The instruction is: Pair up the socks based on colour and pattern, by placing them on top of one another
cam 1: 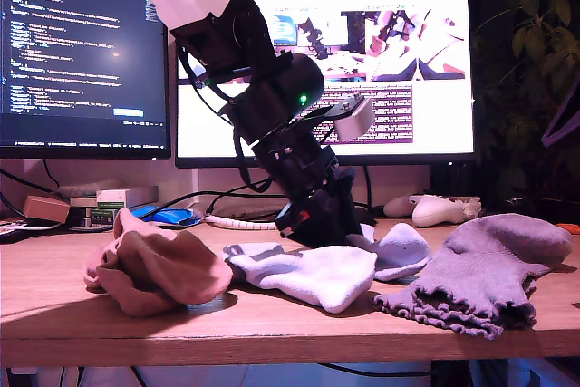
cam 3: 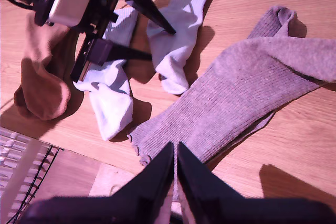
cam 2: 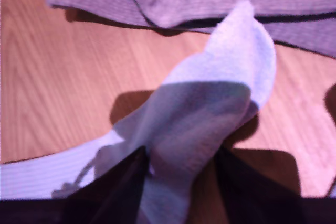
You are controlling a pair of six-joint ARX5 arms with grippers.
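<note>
Our wooden table
Beside our first gripper lie pink socks, under it white socks, on its other side grey-lavender socks.

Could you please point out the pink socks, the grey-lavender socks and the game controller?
pink socks (cam 1: 159, 274), exterior view, middle of the heap.
grey-lavender socks (cam 1: 489, 265), exterior view, ribbed body.
game controller (cam 1: 441, 212), exterior view, white shell.

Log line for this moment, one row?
my first pincer: shut on white sock | my second pincer: shut, empty, above grey socks | pink socks: heaped, exterior view's left
</note>
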